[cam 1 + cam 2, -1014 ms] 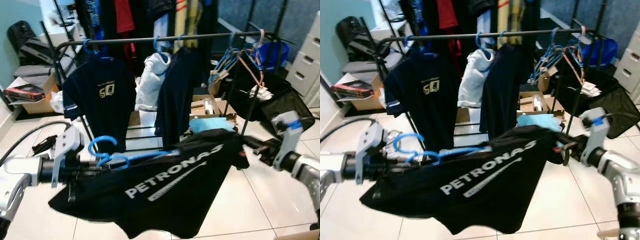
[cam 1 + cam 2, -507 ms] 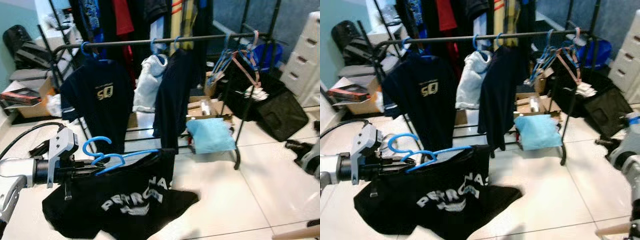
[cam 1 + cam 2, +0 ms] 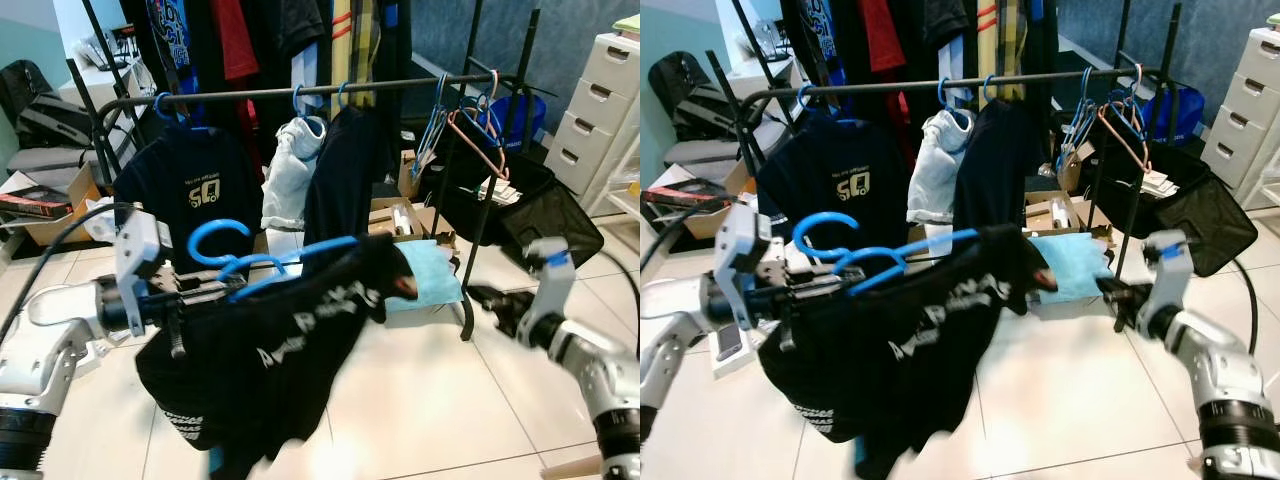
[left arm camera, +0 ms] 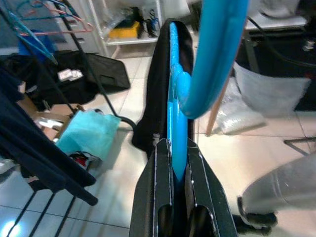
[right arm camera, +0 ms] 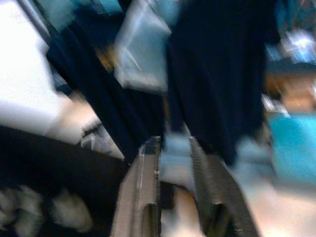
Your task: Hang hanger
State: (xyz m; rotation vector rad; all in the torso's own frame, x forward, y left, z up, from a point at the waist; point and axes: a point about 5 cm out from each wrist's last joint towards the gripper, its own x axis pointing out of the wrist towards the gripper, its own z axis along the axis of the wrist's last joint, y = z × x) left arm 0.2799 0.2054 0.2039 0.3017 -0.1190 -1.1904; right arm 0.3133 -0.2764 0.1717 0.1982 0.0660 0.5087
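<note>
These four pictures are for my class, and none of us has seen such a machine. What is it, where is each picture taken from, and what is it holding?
It is a walking robot with two silver arms, each ending in a gripper of two black fingers. The two wide pictures come from cameras in its head, looking forward and down. The other two come from cameras on its wrists, looking along the fingers.

The left gripper is shut on a blue hanger carrying a black T-shirt with white lettering. The right gripper holds nothing, its fingers apart in the blurred wrist picture.

Ahead stands a black clothes rail with shirts and spare hangers already on it. A light blue cloth lies beneath, over a white tiled floor.
</note>
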